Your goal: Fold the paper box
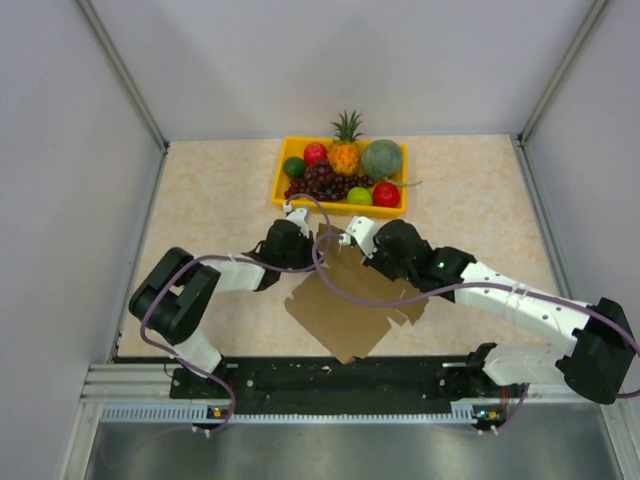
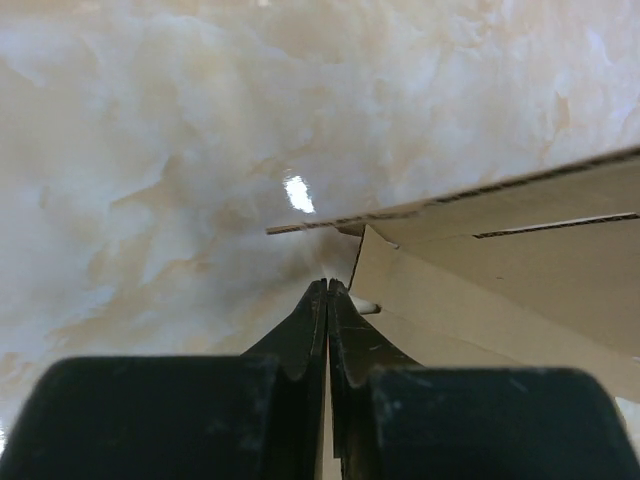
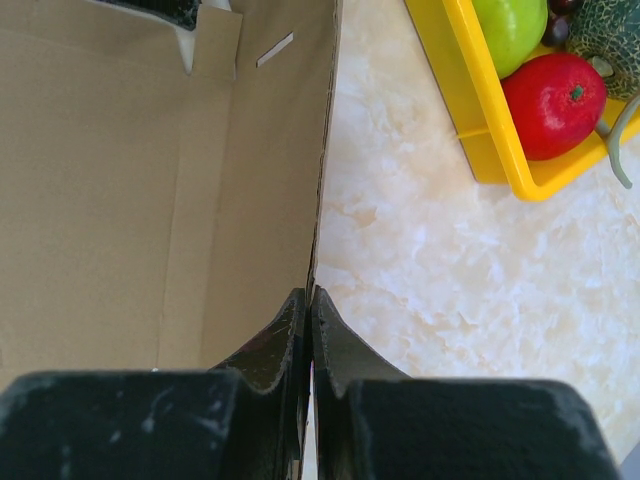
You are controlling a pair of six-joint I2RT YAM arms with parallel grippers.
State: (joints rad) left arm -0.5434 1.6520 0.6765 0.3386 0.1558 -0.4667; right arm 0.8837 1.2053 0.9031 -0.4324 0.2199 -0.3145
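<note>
The paper box (image 1: 345, 312) is a brown cardboard blank lying askew at the middle of the counter (image 1: 210, 190). It sits between the two arms, on the near side of the yellow fruit tray (image 1: 283, 172) and apart from it. Most of it looks flat. Its far part is under the two wrists, and from above I cannot tell how far it is lifted there.

The left pincer (image 2: 327, 297) has its fingers drawn together to a thin line. A flap's edge seems to run in between them, so it probably pinches the blank at its far left corner. The right pincer (image 3: 309, 302) is also closed tight, with the panel's cut edge running straight into its jaws. The slitted panel spreads to its left, and the tray's red apple (image 3: 555, 100) lies off to its right.

Gripping both far corners makes sense, since a thin sheet bends cleanly along its scored crease only if both ends rise together. I judge the folding barely begun, with no finished wall visible.
</note>
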